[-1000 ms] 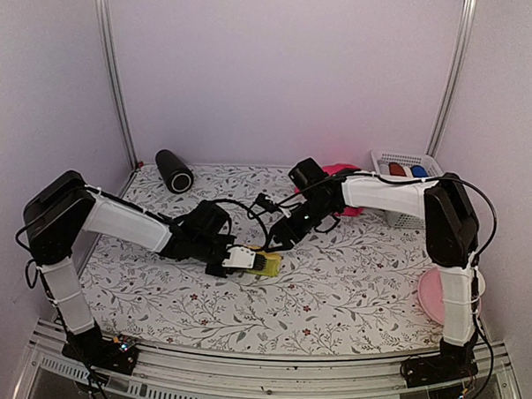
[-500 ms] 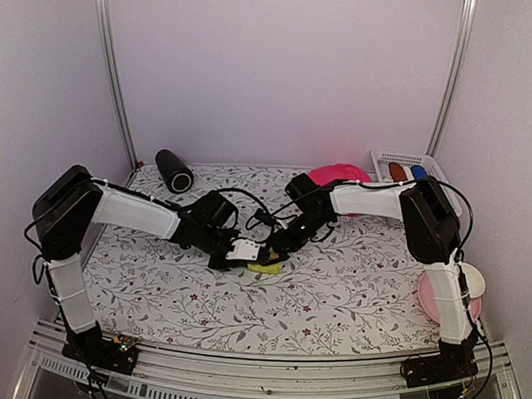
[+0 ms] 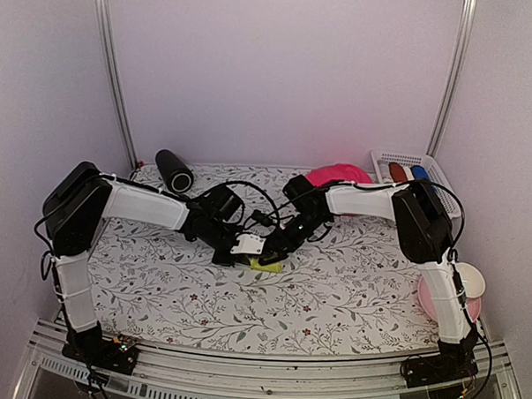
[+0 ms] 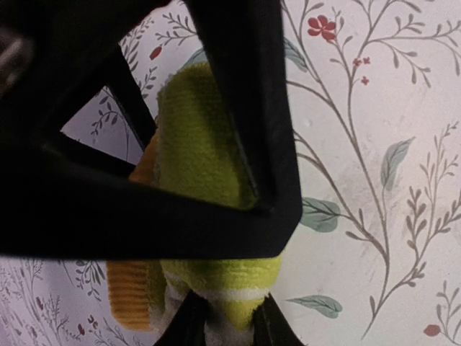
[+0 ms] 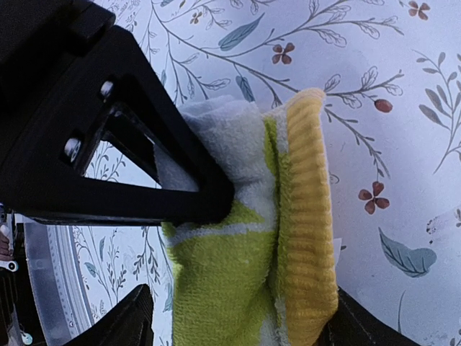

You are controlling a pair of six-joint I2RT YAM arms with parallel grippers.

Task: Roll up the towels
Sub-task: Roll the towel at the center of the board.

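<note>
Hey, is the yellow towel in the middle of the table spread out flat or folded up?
Folded up, partly rolled. The yellow towel shows doubled layers and a curled ribbed edge in the right wrist view.

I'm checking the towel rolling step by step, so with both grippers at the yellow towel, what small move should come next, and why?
Probably close the right gripper on the yellow towel. Its jaws stand open on either side of the bunched, folded-over cloth, while the left gripper pinches one end, so a grip there looks needed before another turn.
</note>
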